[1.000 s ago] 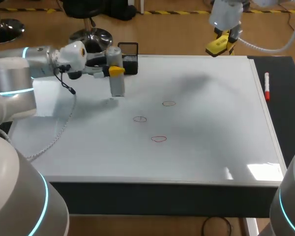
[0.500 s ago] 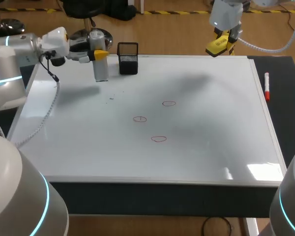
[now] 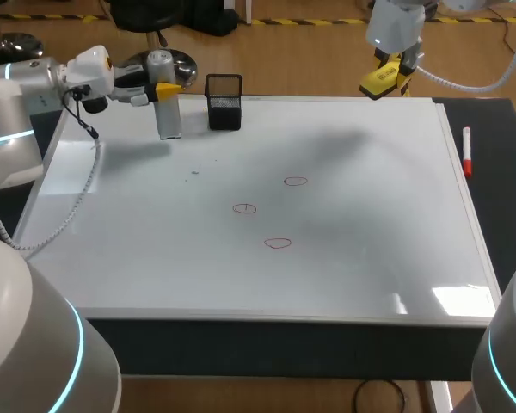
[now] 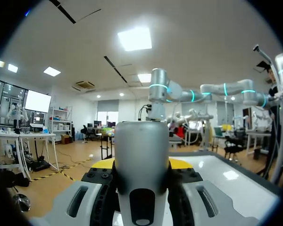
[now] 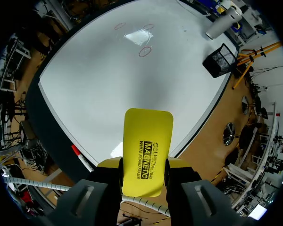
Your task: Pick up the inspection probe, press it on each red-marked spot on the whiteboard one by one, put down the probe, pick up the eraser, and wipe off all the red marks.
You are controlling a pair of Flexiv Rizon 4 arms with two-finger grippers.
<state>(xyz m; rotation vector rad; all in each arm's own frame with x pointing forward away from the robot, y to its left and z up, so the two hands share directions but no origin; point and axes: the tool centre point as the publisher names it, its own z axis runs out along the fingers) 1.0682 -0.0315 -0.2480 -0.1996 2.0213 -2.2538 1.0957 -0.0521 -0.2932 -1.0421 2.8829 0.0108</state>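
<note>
My left gripper (image 3: 161, 89) is shut on the grey cylindrical probe (image 3: 168, 110), which it holds upright at the whiteboard's (image 3: 353, 284) far left, its lower end well above the surface. The left wrist view shows the probe (image 4: 141, 160) clamped between the yellow tips of the left gripper (image 4: 141, 165). Three red marks (image 3: 296, 181), (image 3: 245, 208), (image 3: 278, 243) sit near the board's middle, well apart from the probe. My right gripper (image 3: 389, 70) hangs above the board's far edge, shut on the yellow eraser (image 3: 379, 83). That eraser (image 5: 147, 150) fills the right gripper (image 5: 144, 165) in the right wrist view.
A black mesh holder (image 3: 224, 101) stands just right of the probe at the board's far edge. A red marker (image 3: 467, 152) lies on the dark strip along the board's right side.
My left arm has carried the probe from the board's left-middle back toward the far left, beside the black holder. The right arm has stayed still.
</note>
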